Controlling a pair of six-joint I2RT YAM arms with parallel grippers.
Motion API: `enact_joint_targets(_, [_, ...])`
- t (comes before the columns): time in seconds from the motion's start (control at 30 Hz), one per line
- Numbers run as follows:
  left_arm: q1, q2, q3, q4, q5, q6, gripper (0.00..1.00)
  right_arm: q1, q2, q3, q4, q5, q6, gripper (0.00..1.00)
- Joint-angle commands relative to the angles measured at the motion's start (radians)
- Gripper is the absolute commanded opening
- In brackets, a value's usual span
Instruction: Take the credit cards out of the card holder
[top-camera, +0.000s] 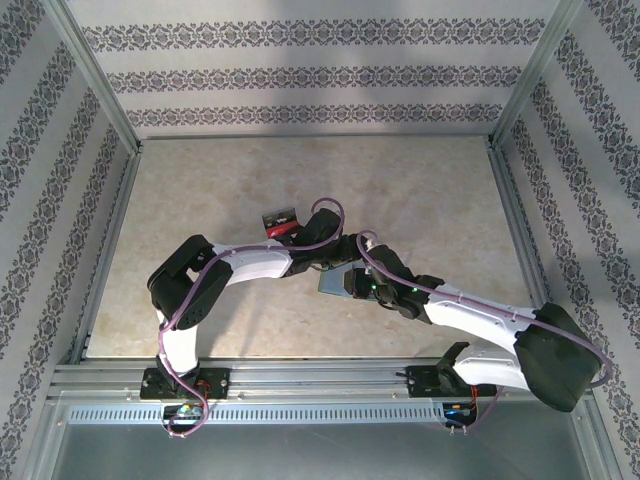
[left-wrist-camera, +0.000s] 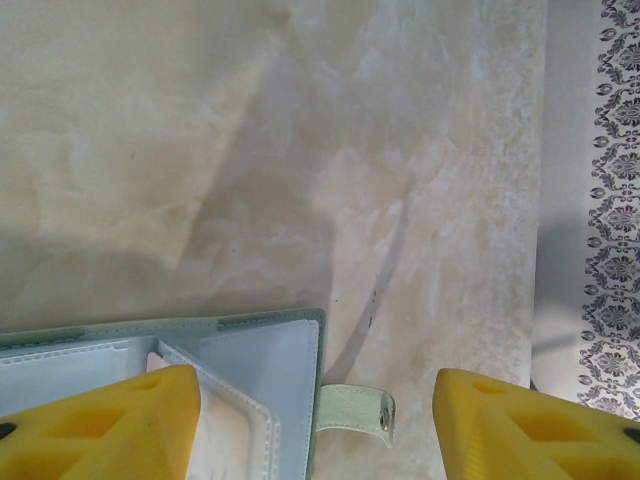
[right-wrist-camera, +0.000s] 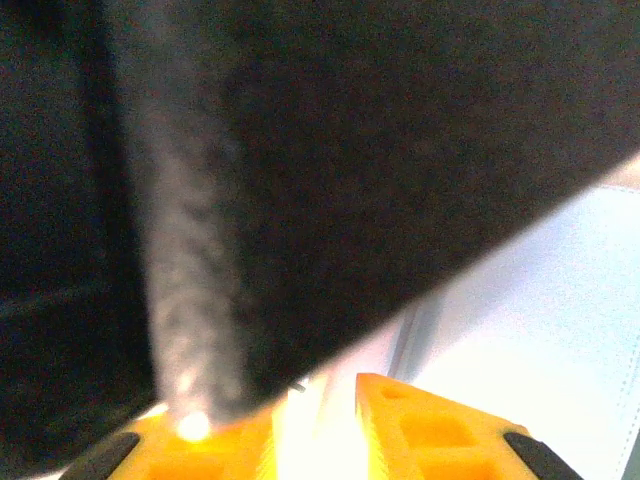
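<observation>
Pale teal-blue card holder (left-wrist-camera: 262, 368), beige marbled table (left-wrist-camera: 300, 150), grey floral-striped walls (top-camera: 300, 75).

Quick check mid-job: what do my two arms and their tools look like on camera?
Both the left arm and right arm have white links with black joints, each trailed by a lilac cable. Near the right wrist glow green lights. The left tool and right tool have yellow fingers with moulded recesses.

Marbled tabletop (top-camera: 420, 200) — patterned walls (top-camera: 300, 75) — small red-black tray (top-camera: 280, 218).
</observation>
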Motion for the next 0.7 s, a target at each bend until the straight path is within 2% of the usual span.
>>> enact_joint_targets(0.0, [0.013,-0.004,0.006,0.025,-0.009,0.001,0.63,-0.015,-0.033,-0.024,0.028,-0.012,0.0,0.25])
enact_joint_targets(0.47, [0.013,-0.003,0.007,0.022,-0.008,0.004,0.63,-0.034,-0.01,-0.031,0.024,-0.033,0.002,0.27])
enact_joint_targets(0.67, [0.013,0.0,0.01,0.021,-0.007,0.006,0.63,-0.032,-0.013,-0.007,0.023,-0.042,-0.004,0.37])
